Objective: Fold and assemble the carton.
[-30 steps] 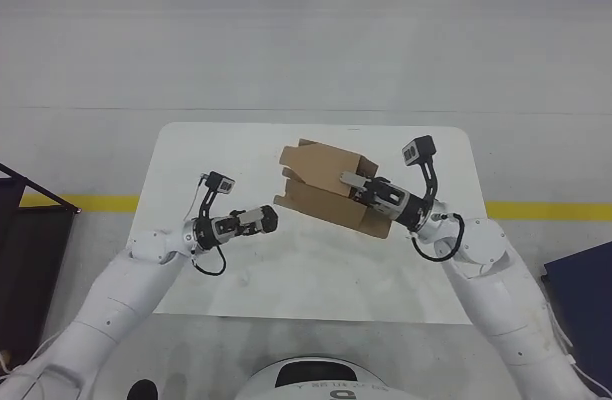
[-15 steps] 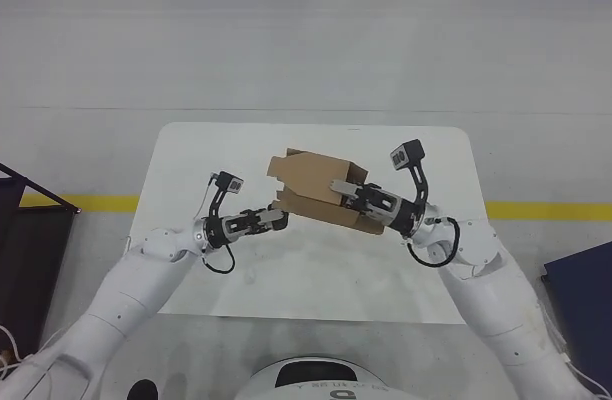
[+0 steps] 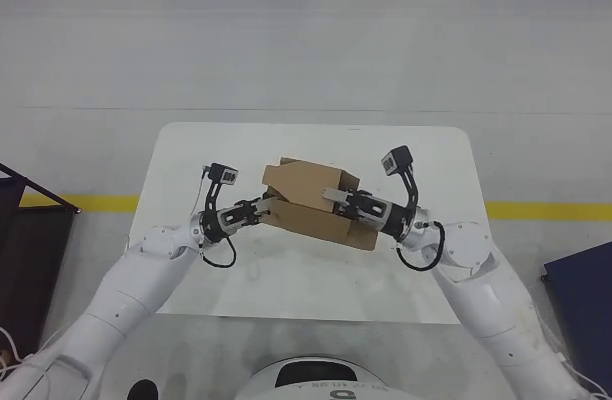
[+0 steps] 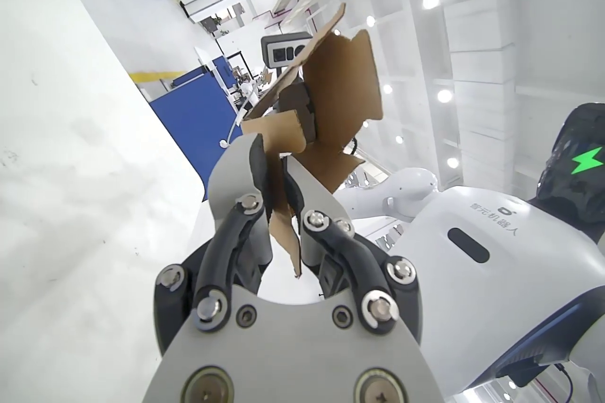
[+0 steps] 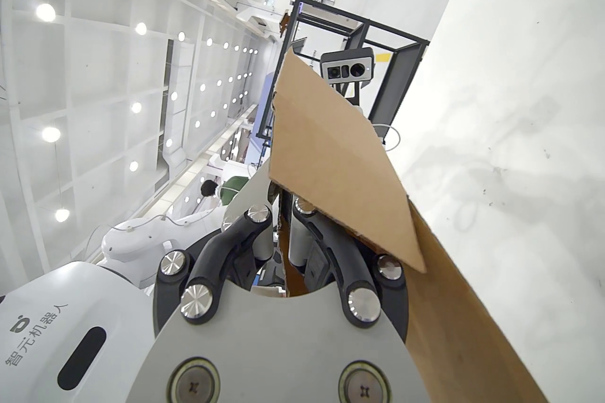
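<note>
Leftward across the counter (image 3: 316, 285) has come the carton (image 3: 311, 200), carried by the right arm, while the left arm has swung in from the side to meet it and taken hold of its near edge. From above, the brown carton sits over the middle of the counter, part-opened and skewed, pinned between the two arms. The left arm runs up from the lower left with its elbow bent and its forearm angled towards the carton, and the left claw (image 3: 269, 207) is at the carton's left edge. The right arm comes in from the other side with its forearm nearly level, and the right claw (image 3: 336, 195) is clenched on a panel at the carton's right-hand top. Whether the carton's underside touches the counter I cannot tell. On the left wrist camera, the left claw (image 4: 276, 168) is clamped on a thin cardboard edge; its fingers (image 4: 234, 178) press that sheet from both sides, and the rest of the carton (image 4: 340, 93) fans out beyond, flaps ragged, with the white counter (image 4: 56, 116) off to one side. On the right wrist camera, the right claw (image 5: 282, 211) pinches another cardboard edge, its tips hidden under a broad flat panel of the carton (image 5: 331, 168) that stretches away from it, and the counter (image 5: 510, 93) lies past that.
</note>
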Robot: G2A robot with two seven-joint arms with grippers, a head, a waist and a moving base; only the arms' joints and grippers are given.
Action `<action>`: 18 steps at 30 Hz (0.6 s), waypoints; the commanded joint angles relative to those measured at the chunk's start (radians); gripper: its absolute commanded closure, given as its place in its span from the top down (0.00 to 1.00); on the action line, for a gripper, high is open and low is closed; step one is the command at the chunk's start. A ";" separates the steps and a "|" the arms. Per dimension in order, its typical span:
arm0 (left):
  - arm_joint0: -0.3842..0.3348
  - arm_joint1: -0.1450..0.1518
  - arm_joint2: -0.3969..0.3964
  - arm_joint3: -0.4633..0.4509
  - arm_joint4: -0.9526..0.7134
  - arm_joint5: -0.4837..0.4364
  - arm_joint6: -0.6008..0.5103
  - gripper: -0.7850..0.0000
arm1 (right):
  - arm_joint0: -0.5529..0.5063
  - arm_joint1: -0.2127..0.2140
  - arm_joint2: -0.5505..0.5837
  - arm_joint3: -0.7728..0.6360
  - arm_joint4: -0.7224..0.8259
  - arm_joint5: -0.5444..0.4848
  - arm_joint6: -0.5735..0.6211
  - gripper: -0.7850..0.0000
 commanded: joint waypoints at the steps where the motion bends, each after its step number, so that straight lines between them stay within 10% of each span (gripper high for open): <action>1: 0.000 0.000 0.001 0.001 0.008 -0.003 0.003 0.01 | 0.000 0.000 -0.003 -0.002 -0.024 0.005 -0.007 0.00; 18: -0.010 0.001 0.017 -0.009 -0.004 -0.006 0.006 0.16 | 0.006 -0.005 -0.036 -0.019 -0.030 0.020 0.000 0.00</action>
